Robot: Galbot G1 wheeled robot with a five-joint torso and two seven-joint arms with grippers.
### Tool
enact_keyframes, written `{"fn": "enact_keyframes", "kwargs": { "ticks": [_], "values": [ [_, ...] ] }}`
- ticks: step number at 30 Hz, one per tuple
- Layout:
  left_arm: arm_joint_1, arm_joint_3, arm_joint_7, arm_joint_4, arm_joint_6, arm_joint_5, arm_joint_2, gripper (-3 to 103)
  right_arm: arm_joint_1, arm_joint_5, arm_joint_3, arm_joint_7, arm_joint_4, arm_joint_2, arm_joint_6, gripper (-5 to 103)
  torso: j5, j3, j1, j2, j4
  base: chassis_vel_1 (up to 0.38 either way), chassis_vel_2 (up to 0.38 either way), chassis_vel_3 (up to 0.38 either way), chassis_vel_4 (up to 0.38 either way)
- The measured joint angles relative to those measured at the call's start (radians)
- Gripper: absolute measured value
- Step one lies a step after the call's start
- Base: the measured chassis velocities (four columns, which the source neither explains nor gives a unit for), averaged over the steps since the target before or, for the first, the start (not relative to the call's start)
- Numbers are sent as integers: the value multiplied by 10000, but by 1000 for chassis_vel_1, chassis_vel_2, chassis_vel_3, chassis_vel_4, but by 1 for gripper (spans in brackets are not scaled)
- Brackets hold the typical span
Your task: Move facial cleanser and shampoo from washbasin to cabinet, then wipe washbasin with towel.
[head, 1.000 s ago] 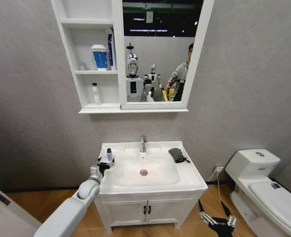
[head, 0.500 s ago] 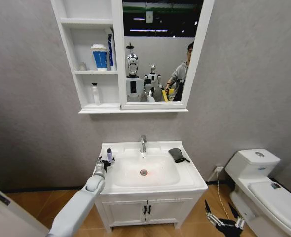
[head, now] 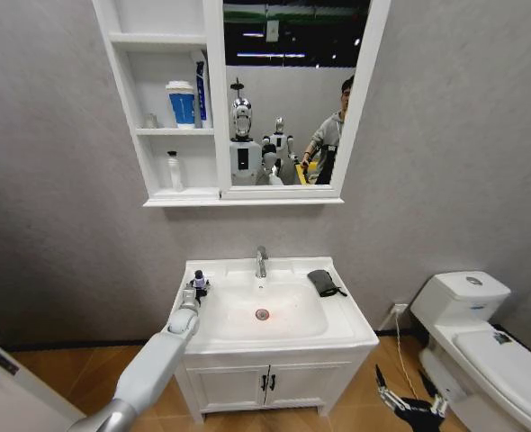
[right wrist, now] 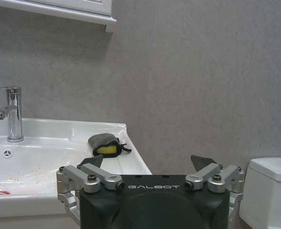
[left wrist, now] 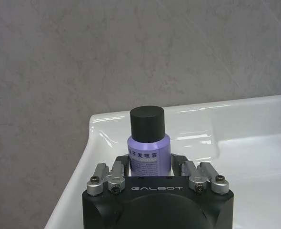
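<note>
A small lilac bottle [left wrist: 149,148] with a black cap stands on the far left corner of the washbasin [head: 337,328], and the left gripper [head: 197,289] is around it — in the left wrist view the bottle's body sits between the two fingers [left wrist: 120,164], whose pads look pressed against its sides, though the gripper's black housing hides the bottle's base and the fingertips. Its label carries small print too fine to read. The left arm reaches up from the near left to the basin's rim. Across the bowl, on the far right of the basin top beside the chrome tap [head: 261,262], lies the dark grey towel [head: 323,282]; in the right wrist view something yellow shows in its fold. The red-ringed drain [head: 263,314] sits in the middle of the bowl. Above, the wall cabinet [head: 213,108] holds a blue-and-white container [head: 182,104] and a tall tube on its middle shelf and a small white bottle [head: 174,170] on the lower one. The right gripper [head: 411,405] hangs low at the near right — fingers spread apart, holding nothing, partly cut off by the frame edge — between the vanity and the toilet [head: 481,342].
</note>
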Motion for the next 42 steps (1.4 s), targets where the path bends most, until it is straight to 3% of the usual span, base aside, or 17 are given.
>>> {"fn": "enact_keyframes", "kwargs": {
  "ticks": [7,9,10,12,13,15,18,21,22,24,25,27,28,31,35,37,42],
  "values": [
    [402,-48,-169,-1111,281,-243,345,43,11,-12,-87,6,14,48,0,100,-5,0,0,0,0,0,0,0,0],
    [673,-39,-538,-2648,717,-503,841,43,11,-46,-120,7,15,53,2,100,-4,-1,0,0,0,0,0,0,0],
    [673,-39,-538,-2648,717,-503,841,43,11,-46,-120,7,15,53,2,100,-4,-1,0,0,0,0,0,0,0],
    [759,-12,-954,-4369,1351,-985,1817,43,14,-57,-142,8,24,46,4,100,-2,0,0,0,0,0,0,0,0],
    [759,-12,-954,-4369,1351,-985,1817,43,14,-57,-142,8,24,46,4,100,-2,0,0,0,0,0,0,0,0],
    [471,-84,-1323,-6262,2111,-2097,3144,43,63,-99,-208,7,28,38,3,100,-5,0,0,0,1,0,0,0,0],
    [131,-187,-1564,-7132,2636,-2857,3930,43,92,-153,-263,5,29,38,3,100,0,-2,0,0,1,0,0,0,0],
    [-1565,-283,-2101,-8715,4228,-5460,5818,43,141,-346,-479,-14,83,92,-7,100,-2,-2,-2,0,3,0,0,0,0],
    [-1565,-283,-2101,-8715,4228,-5460,5818,43,141,-346,-479,-14,83,92,-7,100,-2,-2,-2,0,3,0,0,0,0],
    [-3447,150,-2444,-9062,4930,-7378,6425,43,203,-428,-598,-34,140,96,-15,100,-3,-2,-3,1,4,0,0,0,0],
    [-3447,150,-2444,-9062,4930,-7378,6425,43,203,-428,-598,-34,140,96,-15,100,-3,-2,-3,1,4,0,0,0,0],
    [-5500,1119,-2964,-8870,5265,-8713,6518,43,259,-443,-668,-46,158,85,-16,100,-2,-2,-2,1,2,0,0,0,0],
    [-5500,1119,-2964,-8870,5265,-8713,6518,43,259,-443,-668,-46,158,85,-16,100,-2,-2,-2,1,2,0,0,0,0],
    [-8363,3098,-4111,-7772,5615,-9935,5905,43,217,-325,-659,-68,220,99,120,100,3,-1,-1,1,1,0,0,0,0],
    [-9031,3688,-4645,-7340,5697,-10549,5534,43,175,-221,-596,-84,155,92,267,100,-1,0,-1,0,0,0,0,0,0],
    [-9862,4471,-5188,-6410,5772,-10952,4773,43,127,-47,-444,-103,-171,-13,649,100,1,0,-1,0,0,0,0,0,0],
    [-10588,5031,-5719,-4975,5772,-11180,3595,43,129,327,-288,-155,-647,-188,984,100,-2,1,0,0,0,0,0,0,0]
  ]
}}
